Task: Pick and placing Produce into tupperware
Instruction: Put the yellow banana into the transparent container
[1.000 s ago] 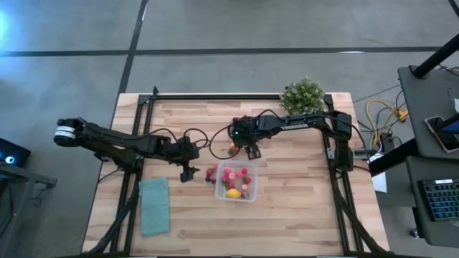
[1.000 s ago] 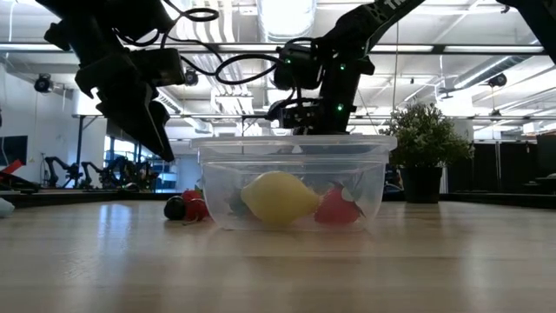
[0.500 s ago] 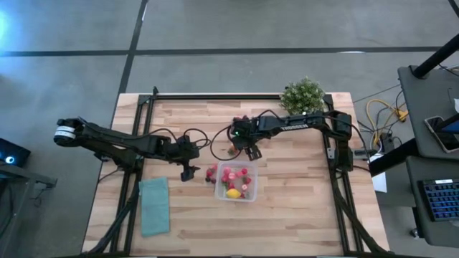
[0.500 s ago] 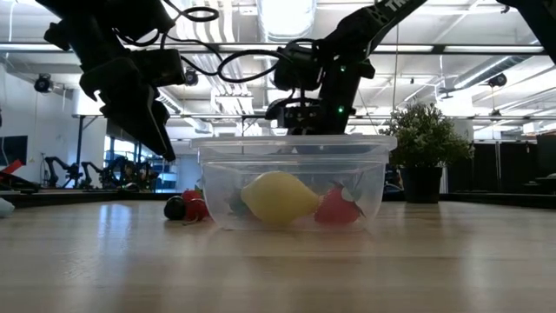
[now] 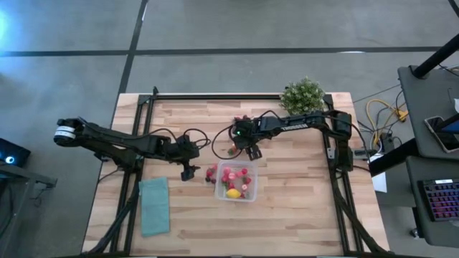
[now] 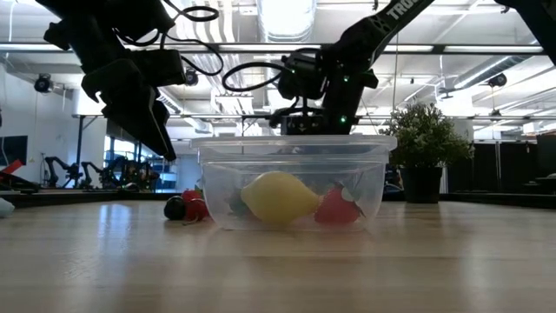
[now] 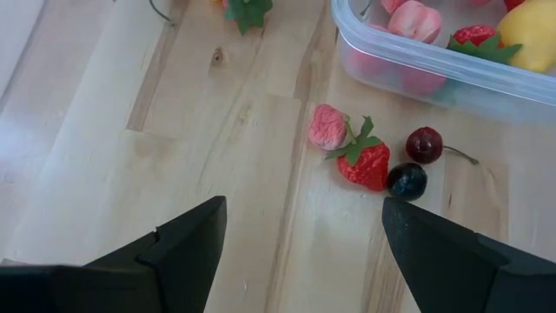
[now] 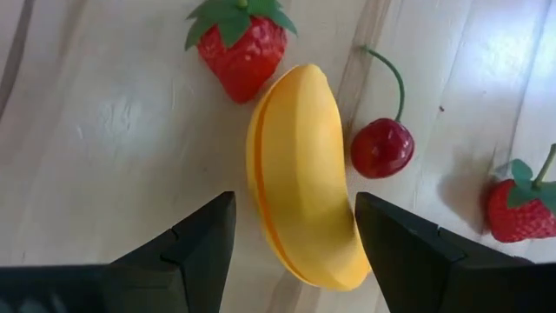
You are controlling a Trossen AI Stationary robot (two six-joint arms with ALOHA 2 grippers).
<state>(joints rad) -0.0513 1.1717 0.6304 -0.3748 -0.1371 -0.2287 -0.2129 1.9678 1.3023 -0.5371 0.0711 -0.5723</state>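
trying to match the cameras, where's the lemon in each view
High view: lemon at the tub's near edge.
Low view: centre, behind the tub's front wall.
Left wrist view: cut off at one corner, inside the tub.
Right wrist view: not in it.
Shared landmark: the tub.

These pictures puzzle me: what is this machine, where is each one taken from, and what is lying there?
Two robot arms work at a wooden table. One picture looks straight down, one level across the tabletop, and two from the arms' wrists. The left tool hovers open near a strawberry and two cherries beside the clear tupperware, which already holds a lemon and berries. The right tool is open around a yellow banana piece lying on the table. Neither holds anything. A teal cloth and potted plant stand aside.
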